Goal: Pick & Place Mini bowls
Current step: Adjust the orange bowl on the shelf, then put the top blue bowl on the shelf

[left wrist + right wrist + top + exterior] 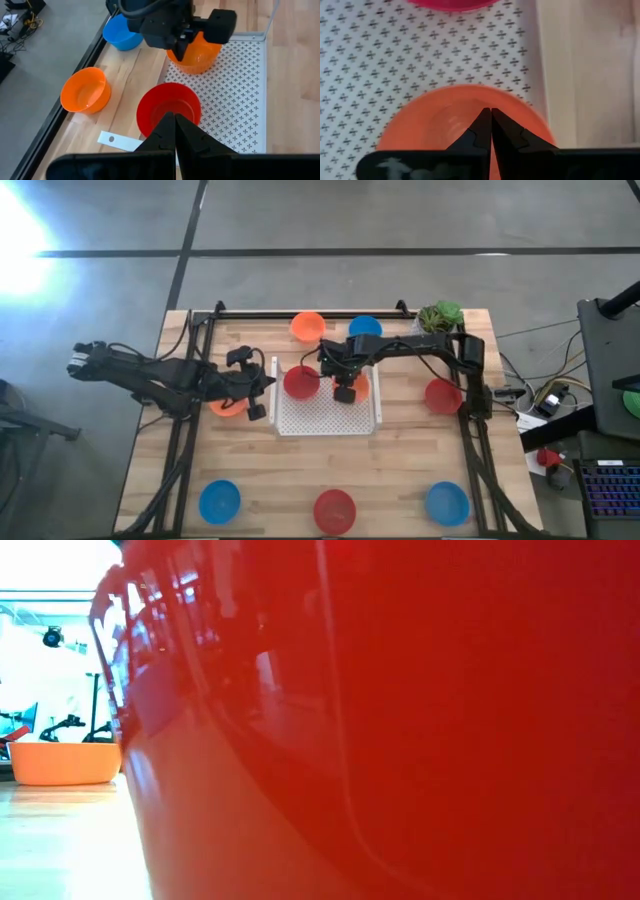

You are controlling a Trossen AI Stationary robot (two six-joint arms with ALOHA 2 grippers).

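While two small round plastic bowls, a red one and an orange one, are already sitting on the white perforated tray, we're counting seven more lying around the wooden table. Our left gripper is hovering shut and empty beside the tray; our right gripper is pinching the orange bowl's rim. The green potted plant isn't blocking anything.
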